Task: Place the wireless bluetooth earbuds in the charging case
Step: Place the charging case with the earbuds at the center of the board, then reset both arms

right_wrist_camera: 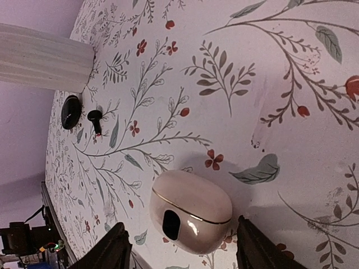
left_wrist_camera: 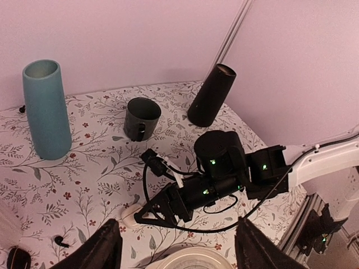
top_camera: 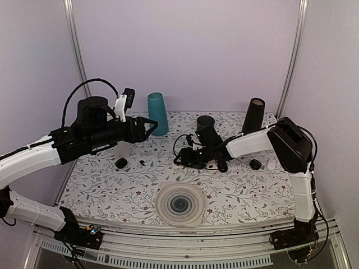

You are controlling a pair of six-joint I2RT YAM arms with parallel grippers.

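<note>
The white charging case (right_wrist_camera: pixel 190 210) lies on the floral table with its lid shut. It sits between the open fingers of my right gripper (right_wrist_camera: pixel 182 249), just ahead of the tips. It also shows in the left wrist view (left_wrist_camera: pixel 130 216) and in the top view (top_camera: pixel 178 165). A small black earbud (right_wrist_camera: pixel 94 119) lies to the left, next to a black oval case (right_wrist_camera: pixel 70 111); the earbud also shows in the top view (top_camera: pixel 143 162). My left gripper (top_camera: pixel 148 126) is open and empty, raised above the table's left part.
A teal cylinder (top_camera: pixel 158 114), a dark mug (top_camera: pixel 205 122) and a black cylinder (top_camera: pixel 253 115) stand at the back. A white ribbed cup (top_camera: pixel 122 150) stands left. A round ribbed disc (top_camera: pixel 180 204) lies in front. Another black oval case (top_camera: pixel 255 164) lies right.
</note>
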